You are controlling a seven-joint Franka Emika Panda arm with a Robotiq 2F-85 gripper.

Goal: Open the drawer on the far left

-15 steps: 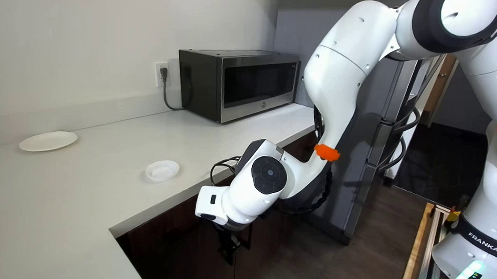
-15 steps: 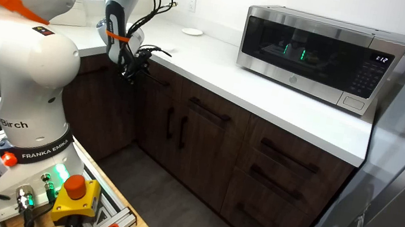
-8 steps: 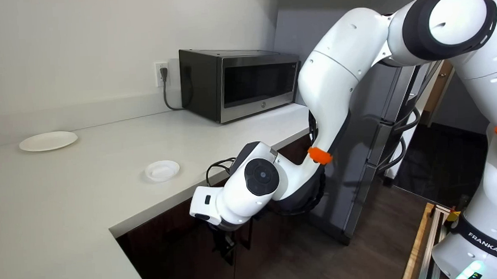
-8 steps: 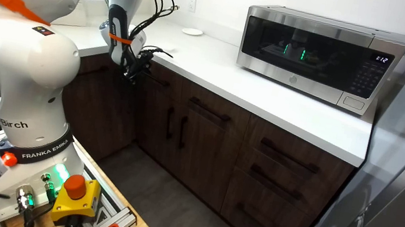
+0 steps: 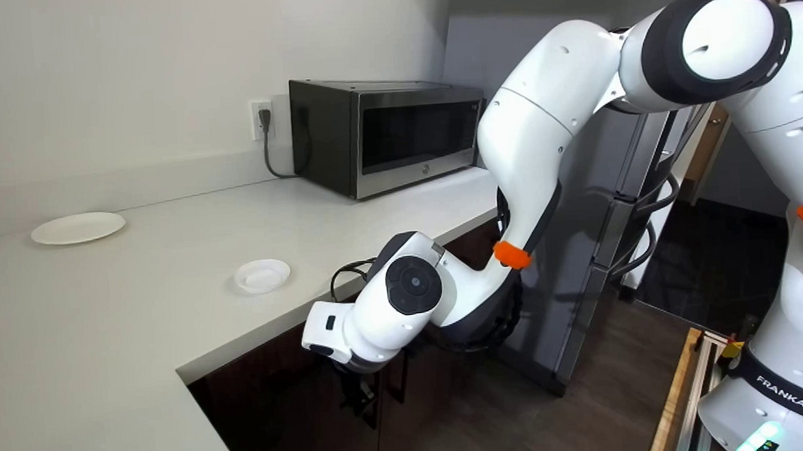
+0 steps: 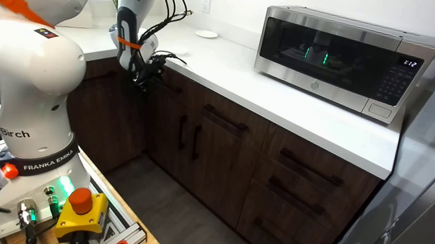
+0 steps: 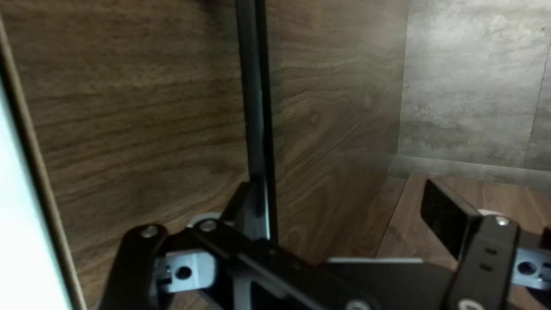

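The far-left drawer (image 6: 182, 82) has a dark brown wood front under the counter and looks shut. Its pale inner box is out of view. Its black bar handle (image 6: 168, 86) is partly hidden by my gripper (image 6: 141, 82), near the cabinet corner. In the wrist view the drawer front (image 7: 129, 107) fills the left, and the handle (image 7: 254, 107) runs down to my gripper (image 7: 340, 193). The gripper is wide open. One finger overlaps the handle's lower end on the counter side; the other stands well apart beyond it. I cannot tell whether the finger touches the handle.
The white counter (image 5: 172, 299) overhangs the cabinets and holds a small dish (image 5: 262, 276), a plate (image 5: 77, 229) and a microwave (image 6: 338, 62). Door handles (image 6: 195, 141) and more drawers (image 6: 302, 171) are further along. A perpendicular cabinet (image 6: 108, 117) closes the corner.
My arm and gripper have shifted a little left and down in an exterior view, and slightly right in the view from the other place. The gripper moved along the cabinet front; the drawer looks unchanged.
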